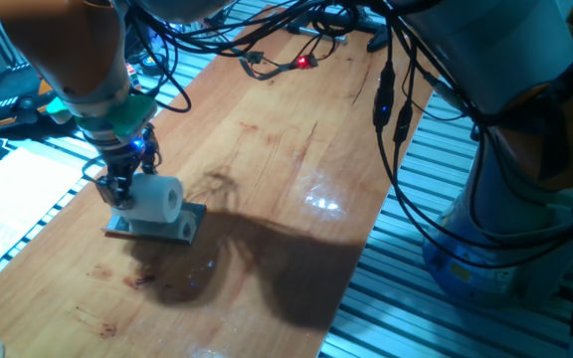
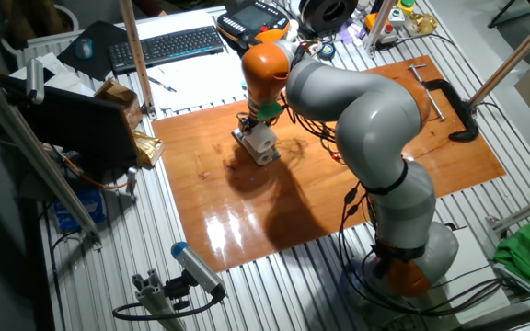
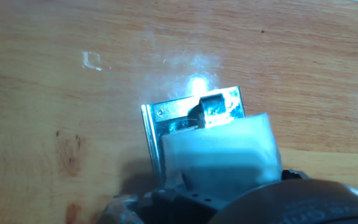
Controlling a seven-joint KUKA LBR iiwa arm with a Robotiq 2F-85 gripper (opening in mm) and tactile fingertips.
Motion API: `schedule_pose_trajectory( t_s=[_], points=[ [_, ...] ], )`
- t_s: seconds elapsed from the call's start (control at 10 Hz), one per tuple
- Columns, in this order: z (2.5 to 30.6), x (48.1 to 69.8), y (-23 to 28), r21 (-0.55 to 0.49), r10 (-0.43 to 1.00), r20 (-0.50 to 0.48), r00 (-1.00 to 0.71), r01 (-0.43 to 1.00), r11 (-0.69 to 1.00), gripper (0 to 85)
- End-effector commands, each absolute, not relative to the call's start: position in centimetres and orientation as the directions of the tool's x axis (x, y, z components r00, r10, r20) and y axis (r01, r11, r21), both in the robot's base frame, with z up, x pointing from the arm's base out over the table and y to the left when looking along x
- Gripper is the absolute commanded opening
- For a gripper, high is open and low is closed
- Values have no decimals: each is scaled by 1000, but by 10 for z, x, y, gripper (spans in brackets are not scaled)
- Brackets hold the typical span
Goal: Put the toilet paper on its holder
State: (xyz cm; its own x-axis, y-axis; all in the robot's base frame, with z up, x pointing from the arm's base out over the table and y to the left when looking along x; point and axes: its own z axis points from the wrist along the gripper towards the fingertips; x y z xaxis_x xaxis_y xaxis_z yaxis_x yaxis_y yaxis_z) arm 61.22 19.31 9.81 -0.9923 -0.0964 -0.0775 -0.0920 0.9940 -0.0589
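Lying on the holder [image 1: 157, 228], the toilet paper [image 1: 155, 198] doesn't hide the gripper [image 1: 119, 189] fingers; only the hand view shows the plate's bracket, their grip seemingly indiscernible.

In the hand view we find the toilet paper [image 3: 221, 149] covering most of the holder [image 3: 166, 118], and the bottom edge cuts off the gripper [image 3: 229, 205]. From the other fixed view the holder [image 2: 267, 154] is too small to resolve. Jaw state is open.
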Motion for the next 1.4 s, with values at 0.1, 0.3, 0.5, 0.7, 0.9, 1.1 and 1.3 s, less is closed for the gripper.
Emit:
schedule_pose_trajectory(
  t_s=[0.1, 0.3, 0.5, 0.7, 0.9, 1.1, 1.3],
  points=[
    [101, 613, 190, -58, -102, -73, -992, -98, 993, 780],
    [106, 613, 186, -50, -103, -66, -992, -100, 994, 780],
    [113, 610, 186, -33, -79, -69, -995, -77, 996, 780],
    [120, 605, 185, -23, -66, -68, -995, -65, 998, 773],
    [129, 600, 183, -12, -55, -63, -997, -54, 998, 767],
    [139, 595, 177, 10, -44, -56, -997, -45, 999, 750],
    [150, 588, 170, 21, -33, -50, -998, -34, 999, 710]
  ],
)
